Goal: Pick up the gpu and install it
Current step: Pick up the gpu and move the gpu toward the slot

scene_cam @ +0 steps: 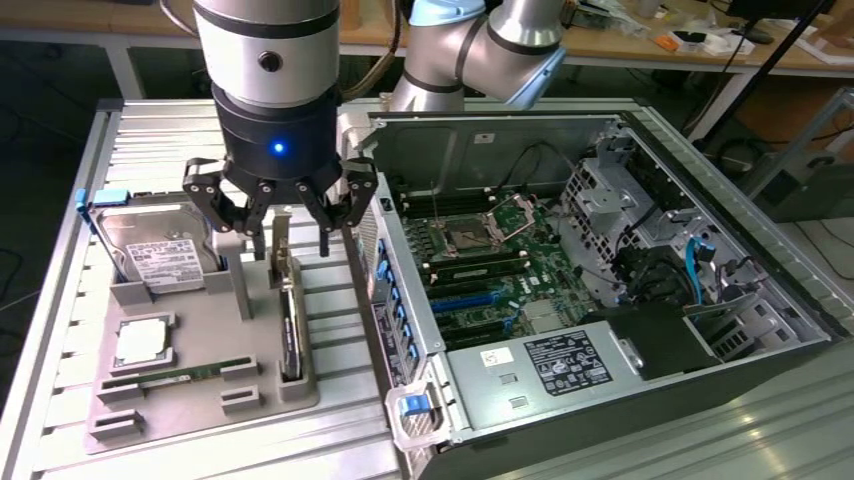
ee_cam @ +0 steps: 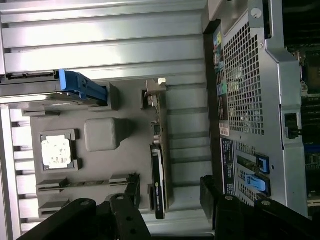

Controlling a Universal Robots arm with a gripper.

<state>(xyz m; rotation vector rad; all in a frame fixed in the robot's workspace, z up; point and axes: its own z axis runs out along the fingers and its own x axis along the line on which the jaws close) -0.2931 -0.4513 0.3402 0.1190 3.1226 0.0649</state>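
Grip: the hand [scene_cam: 284,238] open, empty.
Card: the gpu [scene_cam: 288,310] on edge in its holder [scene_cam: 200,335], directly below the hand.
Advice: we would straddle it squarely, descending straight.

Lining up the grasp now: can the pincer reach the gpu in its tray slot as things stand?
Probably yes. The pincer hangs open right above the gpu, standing on edge in the grey tray, top edge bare. The computer case wall beside it may leave tight clearance.
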